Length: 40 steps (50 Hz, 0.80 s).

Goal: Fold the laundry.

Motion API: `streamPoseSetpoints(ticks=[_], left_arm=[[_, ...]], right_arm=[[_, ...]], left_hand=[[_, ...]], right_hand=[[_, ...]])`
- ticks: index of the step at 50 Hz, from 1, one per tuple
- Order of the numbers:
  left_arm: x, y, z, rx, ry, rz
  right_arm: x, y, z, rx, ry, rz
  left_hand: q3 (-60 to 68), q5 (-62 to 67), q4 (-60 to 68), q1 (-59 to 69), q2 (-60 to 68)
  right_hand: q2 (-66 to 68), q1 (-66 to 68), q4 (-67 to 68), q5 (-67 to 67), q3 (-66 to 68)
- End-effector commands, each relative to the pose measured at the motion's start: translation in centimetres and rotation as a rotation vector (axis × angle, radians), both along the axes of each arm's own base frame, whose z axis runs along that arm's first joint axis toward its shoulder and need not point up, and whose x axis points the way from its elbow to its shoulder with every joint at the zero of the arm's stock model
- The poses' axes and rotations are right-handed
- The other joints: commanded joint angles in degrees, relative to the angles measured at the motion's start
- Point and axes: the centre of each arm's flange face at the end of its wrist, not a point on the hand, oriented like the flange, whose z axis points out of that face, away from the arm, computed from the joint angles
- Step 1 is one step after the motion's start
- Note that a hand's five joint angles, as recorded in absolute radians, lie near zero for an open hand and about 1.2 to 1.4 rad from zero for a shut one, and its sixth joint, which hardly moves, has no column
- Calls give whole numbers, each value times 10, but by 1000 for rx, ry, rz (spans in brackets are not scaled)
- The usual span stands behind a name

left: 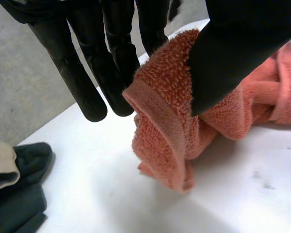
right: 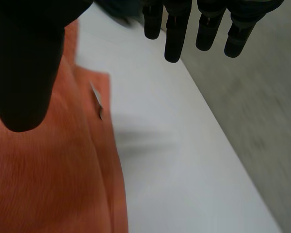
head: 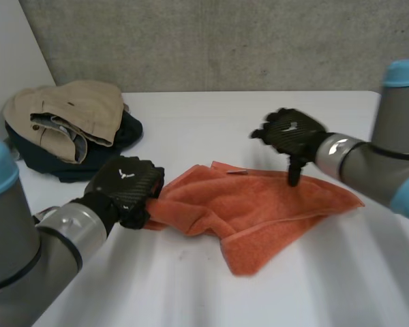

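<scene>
Left wrist view: left hand (left: 242, 53) pinches towel (left: 165, 131) edge; right wrist view: right hand (head: 293, 133) fingers (right: 172, 34) straight, apparently hovering. Shallow pinch could slip.

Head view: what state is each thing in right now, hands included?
orange towel: rumpled, not folded, lying on the table, with one end lifted by the left hand.
left hand: shut on that end of the towel, pinching it between thumb and fingers.
right hand: open, fingers straight, thumb pointing down over the towel's far edge.
beige garment: loosely folded, stacked on a dark garment.
</scene>
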Motion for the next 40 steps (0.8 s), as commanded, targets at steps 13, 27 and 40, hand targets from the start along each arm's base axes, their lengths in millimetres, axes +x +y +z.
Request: streamPoseSetpoints(ticks=[13, 27, 40], left_arm=[[8, 33, -1, -53, -72, -55], [1, -89, 66, -528, 108, 82], [-51, -94, 127, -687, 312, -77]], right_arm=[[93, 42, -66, -14, 131, 414], [96, -29, 33, -471, -83, 114], [28, -23, 122, -672, -481, -153]], left_hand=[[117, 140, 113, 144, 115], [117, 140, 113, 144, 115], [117, 140, 113, 144, 115]], right_hand=[[58, 137, 148, 137, 146], [596, 675, 686, 674, 684], [596, 675, 686, 674, 684]])
